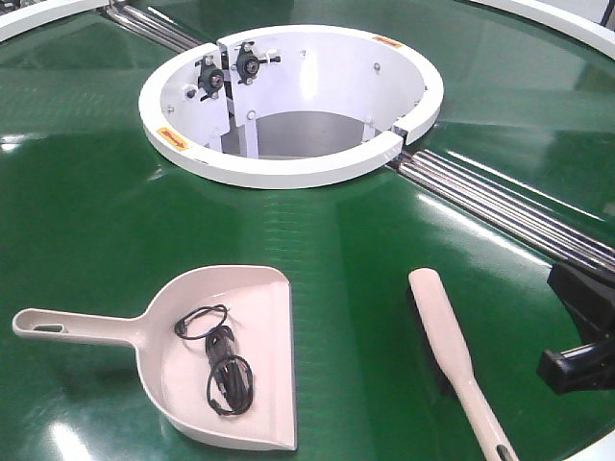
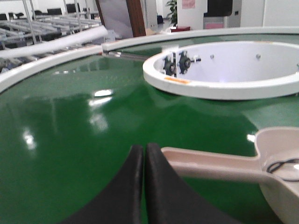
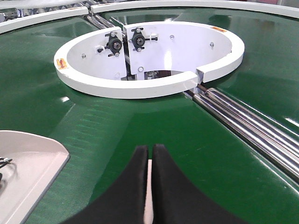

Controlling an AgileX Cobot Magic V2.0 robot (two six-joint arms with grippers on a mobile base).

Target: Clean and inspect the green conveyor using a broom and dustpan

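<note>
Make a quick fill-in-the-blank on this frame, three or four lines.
1. The black cable lies inside the ____.
2. The broom lies to the dustpan's ____ in the front view.
3. Silver rollers cross the ____ conveyor.
4. The white hub sits ____ the dustpan in the front view.

Missing words: dustpan; right; green; above

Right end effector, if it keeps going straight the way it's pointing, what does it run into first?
Probably the white hub ring. The right end effector points across bare green conveyor toward it; nothing else shows between, though depth is hard to judge.
</note>
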